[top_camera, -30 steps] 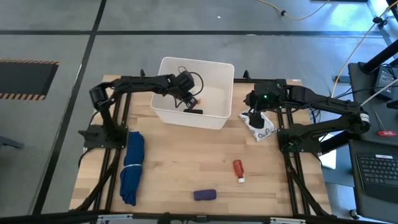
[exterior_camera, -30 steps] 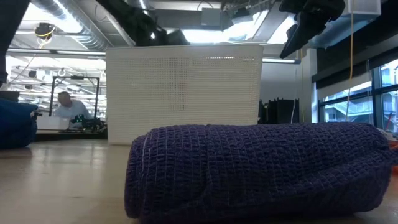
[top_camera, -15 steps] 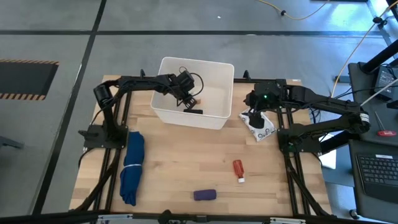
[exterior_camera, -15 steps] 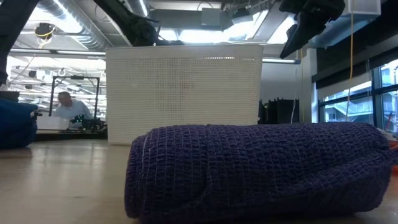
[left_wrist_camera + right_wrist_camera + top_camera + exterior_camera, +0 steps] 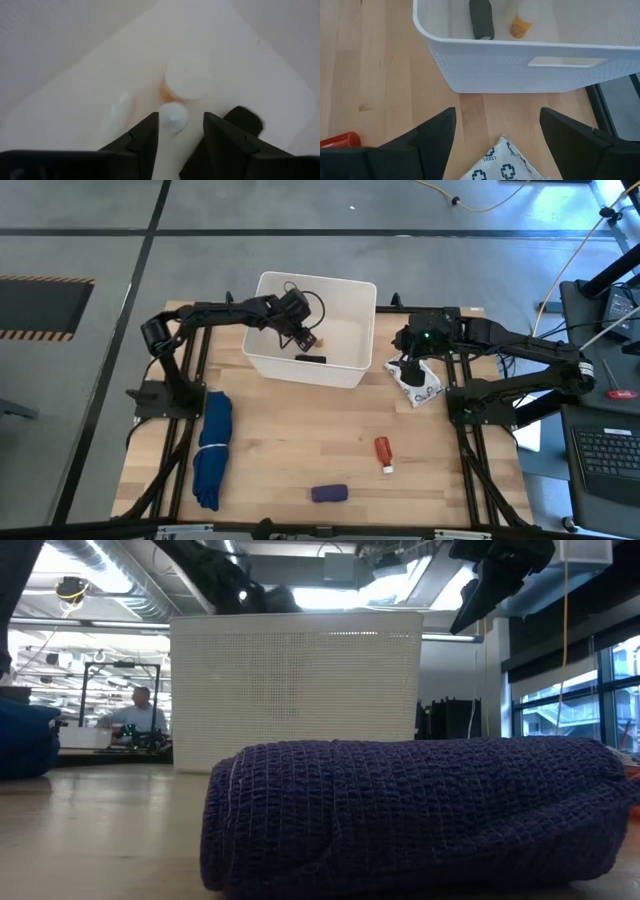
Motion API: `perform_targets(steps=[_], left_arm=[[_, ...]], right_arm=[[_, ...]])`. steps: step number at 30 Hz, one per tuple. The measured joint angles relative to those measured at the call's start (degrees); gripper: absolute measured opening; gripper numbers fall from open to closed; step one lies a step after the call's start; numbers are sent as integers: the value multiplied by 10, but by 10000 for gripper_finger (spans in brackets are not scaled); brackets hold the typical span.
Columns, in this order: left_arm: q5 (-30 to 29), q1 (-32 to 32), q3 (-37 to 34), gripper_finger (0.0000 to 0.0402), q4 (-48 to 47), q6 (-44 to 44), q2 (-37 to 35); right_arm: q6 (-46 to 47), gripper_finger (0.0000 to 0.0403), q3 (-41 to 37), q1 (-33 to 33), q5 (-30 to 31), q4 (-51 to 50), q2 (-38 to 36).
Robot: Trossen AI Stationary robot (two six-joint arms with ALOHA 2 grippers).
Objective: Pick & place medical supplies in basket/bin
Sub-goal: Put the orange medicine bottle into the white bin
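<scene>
The left gripper (image 5: pixel 300 338) hangs inside the white rectangular plastic tub (image 5: pixel 352 368), and in its own wrist view its two dark fingers (image 5: pixel 145 137) stand apart with nothing clamped between them. Just beyond the gap between those fingers sits a small white rounded item (image 5: pixel 173 117), and a little farther out from the fingertips lies an orange-bodied vial with a broad white cap (image 5: pixel 187 80); whether the white item touches the vial cannot be told. Off to one side of the fingers, on the tub floor, lies a black oblong piece (image 5: pixel 243 119), which in the high view shows as a short dark bar (image 5: pixel 311 359) just beside the gripper. The right gripper (image 5: pixel 408 366) hovers outside the tub, beside its right-hand wall, and its two dark fingers (image 5: pixel 432 137) are spread wide and hold nothing. Between and under those fingers lies a white packet printed with dark blue marks (image 5: pixel 502 160), resting on the light wooden tabletop (image 5: pixel 300 440). Ahead of the right fingertips the tub wall rises, and over its rim the black piece and the orange vial show side by side. Well away from both sets of fingers, on the near part of the table, lie a red tube with a white end (image 5: pixel 383 453), a purple oblong woven roll (image 5: pixel 329 493), and a long folded blue cloth (image 5: pixel 212 448).
</scene>
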Motion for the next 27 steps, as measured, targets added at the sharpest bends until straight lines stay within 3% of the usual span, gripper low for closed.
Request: perform_targets(steps=[4,10,14,19,23,27], left_arm=[[23,0,0,169,12,-2,-28],[28,0,0,200,35,-52,-75],[29,0,0,209,71,-60,-113],[46,-1,0,207,143,-70,-163],[108,-9,0,206,205,-70,-200],[160,-26,0,207,262,-58,-242]], right_arm=[[-15,289,0,0,0,4,0],[-128,289,-1,0,0,41,0],[-127,289,-1,0,0,65,0],[-23,289,-1,0,-2,83,0],[125,289,-1,0,-24,118,0],[197,289,1,16,-70,126,0]])
